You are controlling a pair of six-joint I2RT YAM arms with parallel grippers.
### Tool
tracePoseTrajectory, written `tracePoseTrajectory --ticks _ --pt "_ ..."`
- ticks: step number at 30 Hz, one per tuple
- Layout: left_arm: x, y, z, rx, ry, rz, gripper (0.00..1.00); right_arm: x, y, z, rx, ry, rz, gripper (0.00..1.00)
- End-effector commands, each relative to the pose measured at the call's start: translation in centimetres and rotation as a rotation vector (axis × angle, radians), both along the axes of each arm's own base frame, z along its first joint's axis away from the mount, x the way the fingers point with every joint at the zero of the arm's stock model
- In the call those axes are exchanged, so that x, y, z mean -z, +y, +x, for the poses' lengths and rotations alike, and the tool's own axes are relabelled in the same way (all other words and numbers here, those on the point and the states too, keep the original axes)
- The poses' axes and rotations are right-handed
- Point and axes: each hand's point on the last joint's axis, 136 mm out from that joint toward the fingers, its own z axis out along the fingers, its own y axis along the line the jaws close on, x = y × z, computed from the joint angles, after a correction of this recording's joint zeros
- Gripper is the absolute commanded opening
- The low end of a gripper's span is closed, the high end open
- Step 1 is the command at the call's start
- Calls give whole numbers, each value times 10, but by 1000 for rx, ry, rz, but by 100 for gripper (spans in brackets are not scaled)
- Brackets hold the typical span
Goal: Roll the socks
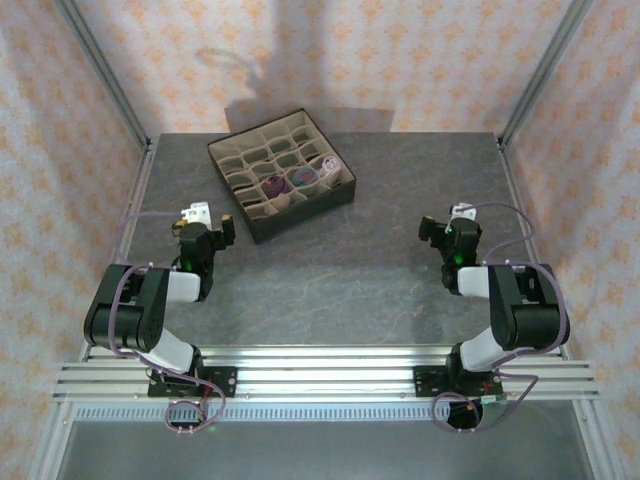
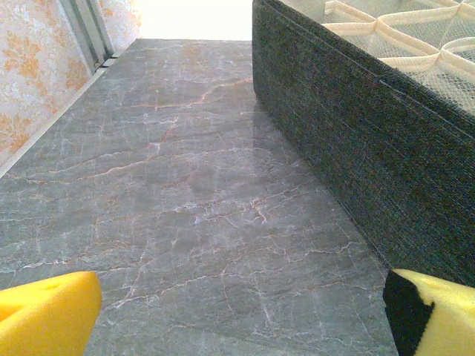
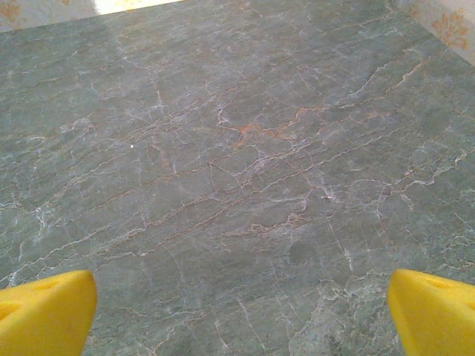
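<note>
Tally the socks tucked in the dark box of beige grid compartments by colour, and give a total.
Dark purple rolled fabric sock: 1
Grey-blue rolled fabric sock: 1
White rolled fabric sock: 1
Pale pink-beige rolled fabric sock: 1
Total: 4

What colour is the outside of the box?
The box is dark charcoal grey outside, clearest in the left wrist view.

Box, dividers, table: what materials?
Box: outer wall looks like dark, coarse woven fabric, matte; the weave shows. Dividers: beige cloth edging, probably with sheer mesh panels; the edges curve softly. Table: grey stone look with pale and rust veins and a faint sheen; real stone or printed laminate, can't tell.
</note>
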Motion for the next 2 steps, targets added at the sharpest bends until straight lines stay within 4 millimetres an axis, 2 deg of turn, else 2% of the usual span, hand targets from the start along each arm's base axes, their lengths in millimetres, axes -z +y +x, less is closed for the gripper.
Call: tracePoseTrajectory --ticks 1,2 --pt "-5 3 2 -10 -14 -6 100 -8 -1 3 17 -34 -1 99" --pt "-5 3 2 -10 -14 -6 100 -7 -1 3 16 -32 0 99"
